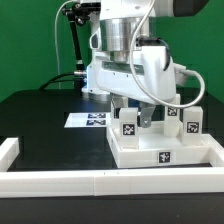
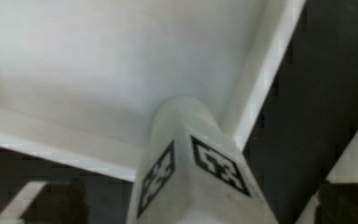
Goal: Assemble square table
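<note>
Tabletop: the square slab (image 1: 160,152) is seen lying flat against the barrier wall (image 1: 100,182), on the exterior view's right.
Legs: four marker-tagged legs (image 1: 128,127) are seen standing upright on the slab, one close below the wrist (image 2: 190,160); the fourth is only partly made out; whether they are screwed home cannot be told.
Gripper: the gripper (image 1: 140,105) is held above the slab, jaws apart, nothing grasped.
Progress: judged well advanced; seating is to be confirmed.
Containers: none seen; the marker board (image 1: 88,119) lies beyond the slab.

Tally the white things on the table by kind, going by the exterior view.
Tabletop slab: 1
Leg blocks: 4 seen; the arm may hide more
Barrier wall: 1
Marker board: 1
Total: 7
</note>
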Controlling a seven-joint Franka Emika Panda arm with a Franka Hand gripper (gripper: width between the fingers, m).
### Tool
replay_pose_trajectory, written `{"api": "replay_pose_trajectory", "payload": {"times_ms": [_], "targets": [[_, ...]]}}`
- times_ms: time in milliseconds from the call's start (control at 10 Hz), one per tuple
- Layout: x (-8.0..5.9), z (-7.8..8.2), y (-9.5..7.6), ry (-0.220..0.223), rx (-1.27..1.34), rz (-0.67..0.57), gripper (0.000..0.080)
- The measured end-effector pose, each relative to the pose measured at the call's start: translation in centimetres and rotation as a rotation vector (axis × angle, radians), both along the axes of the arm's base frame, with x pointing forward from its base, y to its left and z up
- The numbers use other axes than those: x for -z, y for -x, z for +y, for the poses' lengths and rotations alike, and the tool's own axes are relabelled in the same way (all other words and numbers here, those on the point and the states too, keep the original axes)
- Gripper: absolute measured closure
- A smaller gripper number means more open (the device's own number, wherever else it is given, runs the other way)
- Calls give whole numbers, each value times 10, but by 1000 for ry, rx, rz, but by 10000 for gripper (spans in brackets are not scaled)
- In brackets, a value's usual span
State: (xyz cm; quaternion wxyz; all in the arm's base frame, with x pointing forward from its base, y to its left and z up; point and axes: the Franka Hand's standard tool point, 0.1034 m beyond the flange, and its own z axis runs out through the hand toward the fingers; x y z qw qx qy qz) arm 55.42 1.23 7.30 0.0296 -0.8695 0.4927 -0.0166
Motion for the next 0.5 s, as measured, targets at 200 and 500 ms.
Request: {"api": "replay_pose_trajectory", "payload": {"times_ms": [200, 500], "targets": [[0, 3, 0, 8, -137, -3, 151], [0, 5, 0, 26, -379, -9, 151]]}}
